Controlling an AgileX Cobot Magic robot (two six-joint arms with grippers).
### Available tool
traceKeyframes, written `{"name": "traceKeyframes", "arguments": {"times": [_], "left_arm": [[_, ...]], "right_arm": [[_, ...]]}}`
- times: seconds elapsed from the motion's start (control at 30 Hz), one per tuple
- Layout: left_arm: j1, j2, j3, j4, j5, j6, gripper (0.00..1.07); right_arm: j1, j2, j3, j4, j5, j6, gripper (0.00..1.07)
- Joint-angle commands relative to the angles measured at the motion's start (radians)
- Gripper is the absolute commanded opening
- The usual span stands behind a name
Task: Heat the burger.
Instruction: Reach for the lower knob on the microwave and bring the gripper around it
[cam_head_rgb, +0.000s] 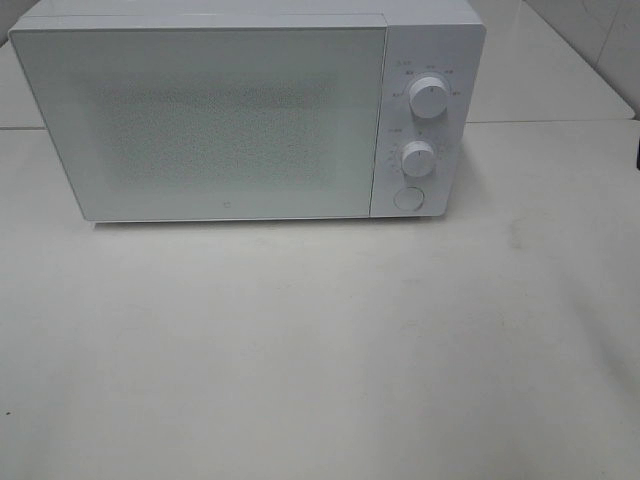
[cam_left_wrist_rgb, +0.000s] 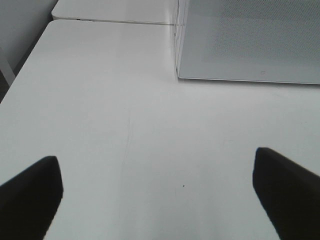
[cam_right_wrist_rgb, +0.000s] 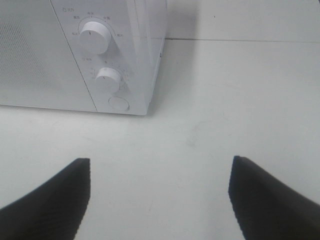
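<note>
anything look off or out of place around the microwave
Nothing looks spilled, askew or damaged: the microwave sits square on the table with its door shut. The only oddity is that no burger shows in any view; the door panel is too opaque to tell whether it is inside.

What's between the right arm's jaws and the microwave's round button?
Only bare white tabletop; the right wrist view shows nothing on it up to the round button on the microwave.
</note>
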Motion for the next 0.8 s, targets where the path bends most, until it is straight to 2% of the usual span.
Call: {"name": "traceKeyframes", "arguments": {"times": [0.03, 0.63, 0.8], "left_arm": [[0.001, -0.026, 0.003, -0.003, -0.004, -0.005, 0.98], [0.001, -0.026, 0.003, -0.003, -0.004, -0.005, 0.98], [0.001, -0.026, 0.003, -0.003, -0.004, -0.005, 0.98]], "right_arm": [[-0.008, 0.071, -0.007, 0.002, -0.101, 0.006, 0.74], [-0.005, 0.418, -0.003, -0.003, -0.51, 0.006, 0.74], [-0.005, 0.466, 0.052, 0.003, -0.682, 0.002, 0.74]]}}
